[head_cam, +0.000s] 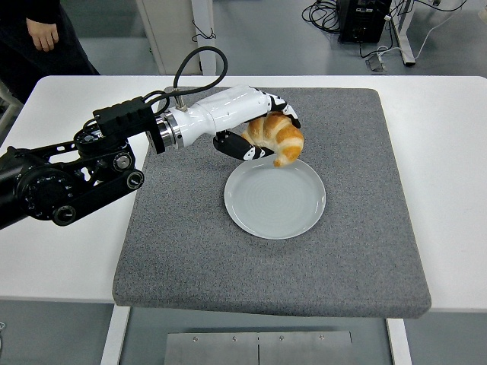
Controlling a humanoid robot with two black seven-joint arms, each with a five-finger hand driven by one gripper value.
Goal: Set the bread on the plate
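My left hand (pixel 262 129) is shut on the bread (pixel 277 138), a golden-brown croissant. It holds the bread in the air over the far edge of the plate (pixel 270 209). The plate is round, pale grey-white, and lies on the grey mat (pixel 198 243) near its middle. The left arm reaches in from the left edge, white forearm over the mat. The right arm is out of view.
The grey mat covers most of the white table (pixel 53 258). A person's hand (pixel 44 32) and dark clothing show at the top left, beyond the table. Cables and a table leg stand behind the far edge.
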